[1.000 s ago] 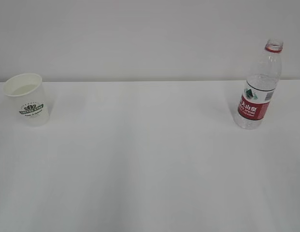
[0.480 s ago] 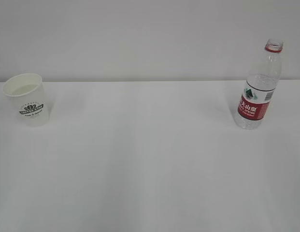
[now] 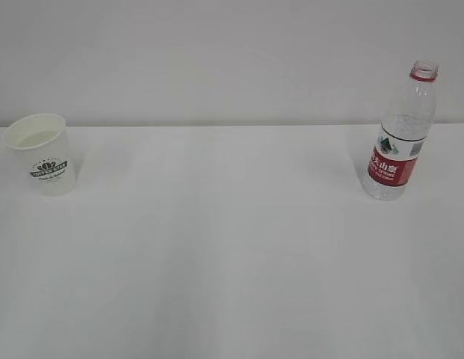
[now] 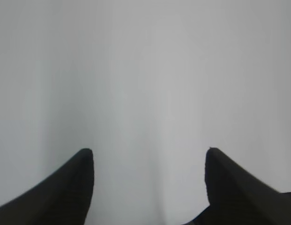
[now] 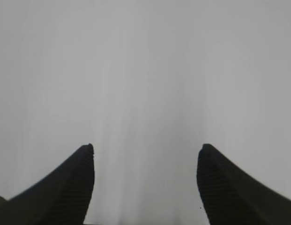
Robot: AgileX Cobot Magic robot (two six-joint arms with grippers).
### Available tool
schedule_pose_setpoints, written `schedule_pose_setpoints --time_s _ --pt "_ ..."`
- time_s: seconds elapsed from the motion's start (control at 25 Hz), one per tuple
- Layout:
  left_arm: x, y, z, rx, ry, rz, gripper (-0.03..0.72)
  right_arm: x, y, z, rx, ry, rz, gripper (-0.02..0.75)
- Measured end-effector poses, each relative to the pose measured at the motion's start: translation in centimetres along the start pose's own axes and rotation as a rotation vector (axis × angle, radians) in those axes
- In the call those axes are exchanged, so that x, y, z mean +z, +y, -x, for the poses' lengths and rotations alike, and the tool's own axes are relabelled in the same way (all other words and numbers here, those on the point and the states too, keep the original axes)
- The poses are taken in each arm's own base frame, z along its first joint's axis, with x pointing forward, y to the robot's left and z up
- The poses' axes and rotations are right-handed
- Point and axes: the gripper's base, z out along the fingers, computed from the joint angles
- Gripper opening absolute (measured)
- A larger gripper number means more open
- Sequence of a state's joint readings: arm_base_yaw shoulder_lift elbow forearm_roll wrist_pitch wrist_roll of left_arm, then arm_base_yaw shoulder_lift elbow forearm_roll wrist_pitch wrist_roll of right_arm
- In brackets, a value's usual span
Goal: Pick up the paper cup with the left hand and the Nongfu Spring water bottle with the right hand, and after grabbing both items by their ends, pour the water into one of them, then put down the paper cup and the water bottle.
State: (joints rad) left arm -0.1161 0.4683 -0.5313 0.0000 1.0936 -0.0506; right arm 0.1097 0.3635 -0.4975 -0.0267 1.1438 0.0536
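The white paper cup (image 3: 43, 153) with a black logo stands upright at the far left of the table. The clear Nongfu Spring water bottle (image 3: 400, 138), uncapped with a red neck ring and red label, stands upright at the far right. Whether water is in either one I cannot tell. Neither arm shows in the exterior view. My left gripper (image 4: 147, 157) is open over bare white surface, nothing between its black fingers (image 4: 65, 192). My right gripper (image 5: 146, 152) is open too, with only white surface between its fingers (image 5: 229, 187). Cup and bottle are out of both wrist views.
The white table (image 3: 232, 247) stretches between cup and bottle, with a pale wall (image 3: 217, 52) behind its back edge.
The cup has not moved in the exterior view. The bottle has not moved.
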Motion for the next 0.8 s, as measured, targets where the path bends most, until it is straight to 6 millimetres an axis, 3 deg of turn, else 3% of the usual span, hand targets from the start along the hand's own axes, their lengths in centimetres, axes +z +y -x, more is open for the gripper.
schedule_pose_setpoints --time_s 0.8 --pt "-2.5 0.1 -2.0 0.000 -0.207 -0.010 0.496 0.1 0.0 0.0 -0.002 -0.005 0.000 0.515"
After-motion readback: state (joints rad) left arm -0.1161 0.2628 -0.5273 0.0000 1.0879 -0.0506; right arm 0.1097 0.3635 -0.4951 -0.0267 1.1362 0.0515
